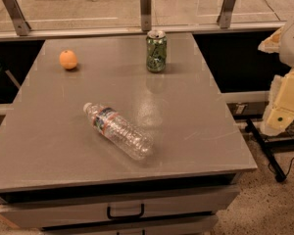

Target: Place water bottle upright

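The water bottle point(118, 130) lies on its side on the grey table point(196, 126), left of the middle and towards the front. It is clear and ribbed with a red, white and blue label band. Its white cap points to the far left and its base to the near right. My gripper point(281, 115) shows as cream-coloured parts at the right edge of the view. It is off the table, well to the right of the bottle, and holds nothing that I can see.
A green drinks can point(156, 52) stands upright at the back middle of the table. An orange point(68, 59) sits at the back left. A glass railing with metal posts point(145, 8) runs behind the table. Drawers with a black handle point(125, 212) are below the front edge.
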Tool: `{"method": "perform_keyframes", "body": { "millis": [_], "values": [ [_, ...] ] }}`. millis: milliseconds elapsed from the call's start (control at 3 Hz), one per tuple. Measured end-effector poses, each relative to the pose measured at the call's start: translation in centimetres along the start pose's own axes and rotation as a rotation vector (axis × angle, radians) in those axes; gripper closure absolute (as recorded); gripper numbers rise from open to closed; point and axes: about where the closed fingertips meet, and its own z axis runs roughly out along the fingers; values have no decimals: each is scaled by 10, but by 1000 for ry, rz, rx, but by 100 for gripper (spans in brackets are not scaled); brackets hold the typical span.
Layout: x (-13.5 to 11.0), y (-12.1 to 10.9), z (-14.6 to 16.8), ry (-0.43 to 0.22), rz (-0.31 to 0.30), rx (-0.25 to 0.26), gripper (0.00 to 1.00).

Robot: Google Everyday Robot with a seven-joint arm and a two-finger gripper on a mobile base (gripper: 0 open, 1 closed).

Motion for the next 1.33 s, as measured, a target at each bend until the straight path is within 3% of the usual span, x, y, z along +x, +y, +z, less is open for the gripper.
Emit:
{"method": "perform_keyframes", "body": {
  "millis": [333,667,1000,1333],
  "values": [
    [-1,-1,0,-2,-1,2,0],
    [-41,-8,28,-62,-25,-29,0],
    [-98,-13,59,-119,-38,-68,0],
    [-148,-12,82,-143,-19,-127,0]
  ]
}}
